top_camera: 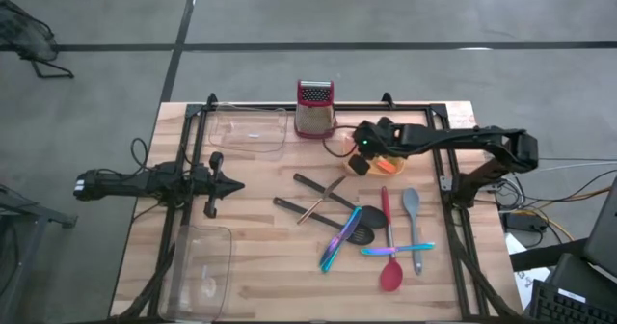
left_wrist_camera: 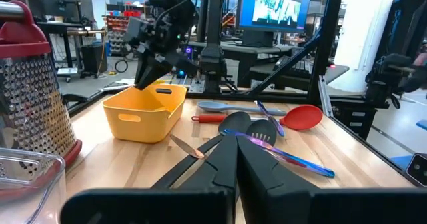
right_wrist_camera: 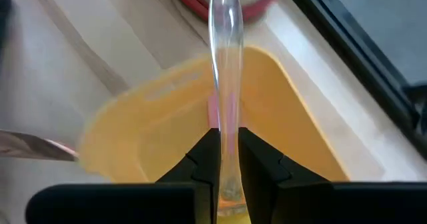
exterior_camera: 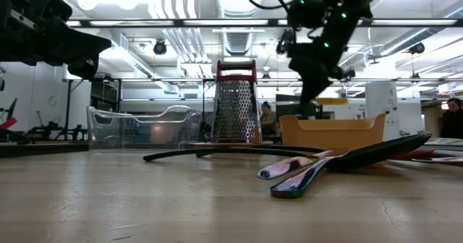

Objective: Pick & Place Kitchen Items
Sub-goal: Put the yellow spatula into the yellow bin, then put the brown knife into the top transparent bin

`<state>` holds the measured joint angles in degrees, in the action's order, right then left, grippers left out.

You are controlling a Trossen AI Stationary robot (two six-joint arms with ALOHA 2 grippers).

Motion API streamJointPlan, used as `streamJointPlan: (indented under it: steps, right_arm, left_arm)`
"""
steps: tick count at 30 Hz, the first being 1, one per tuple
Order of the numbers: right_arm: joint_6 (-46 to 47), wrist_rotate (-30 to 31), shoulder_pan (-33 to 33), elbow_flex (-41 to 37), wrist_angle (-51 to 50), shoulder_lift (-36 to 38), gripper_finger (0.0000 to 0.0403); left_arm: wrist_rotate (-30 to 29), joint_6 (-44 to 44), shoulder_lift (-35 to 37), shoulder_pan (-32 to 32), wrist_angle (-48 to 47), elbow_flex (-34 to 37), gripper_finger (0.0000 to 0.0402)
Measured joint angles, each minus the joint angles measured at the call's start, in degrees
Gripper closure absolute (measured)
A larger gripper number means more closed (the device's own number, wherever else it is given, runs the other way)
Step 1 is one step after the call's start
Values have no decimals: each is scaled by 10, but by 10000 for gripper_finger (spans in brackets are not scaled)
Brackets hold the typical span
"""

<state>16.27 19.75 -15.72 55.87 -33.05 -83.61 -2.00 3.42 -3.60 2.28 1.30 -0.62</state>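
Overhead, the desk point(top_camera: 260, 276) carries one red spoon point(top_camera: 389, 271), one grey spoon point(top_camera: 412, 208), one black slotted spoon point(top_camera: 359, 235), two clear trays, one box grater point(top_camera: 314, 108) and one orange tub point(top_camera: 381, 164), with the right hand point(top_camera: 364, 152) above the tub and the left hand point(top_camera: 214, 182) closed and empty, well apart from the utensils. From the right wrist, that hand point(right_wrist_camera: 225, 147) is clamped on one clear utensil handle point(right_wrist_camera: 225, 64) that runs out between its fingers over the tub point(right_wrist_camera: 293, 124).
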Motion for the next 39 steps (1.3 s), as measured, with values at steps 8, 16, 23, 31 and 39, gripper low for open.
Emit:
streamJointPlan:
  steps: [8, 16, 23, 31, 39]
  right_arm:
    - [35, 0, -10, -73, 53, 22, 365]
    - [45, -1, -15, -96, 88, 17, 364]
    - [50, -1, -16, -105, 82, 17, 355]
    - [28, -1, -16, -108, 97, 17, 322]
    - [17, -1, -15, -106, 111, 17, 264]
  left_arm:
    - [0, 0, 0, 0, 0, 0, 396]
    - [0, 0, 0, 0, 0, 0, 396]
    - [0, 0, 0, 0, 0, 0, 396]
    - [0, 0, 0, 0, 0, 0, 396]
    - [0, 0, 0, 0, 0, 0, 396]
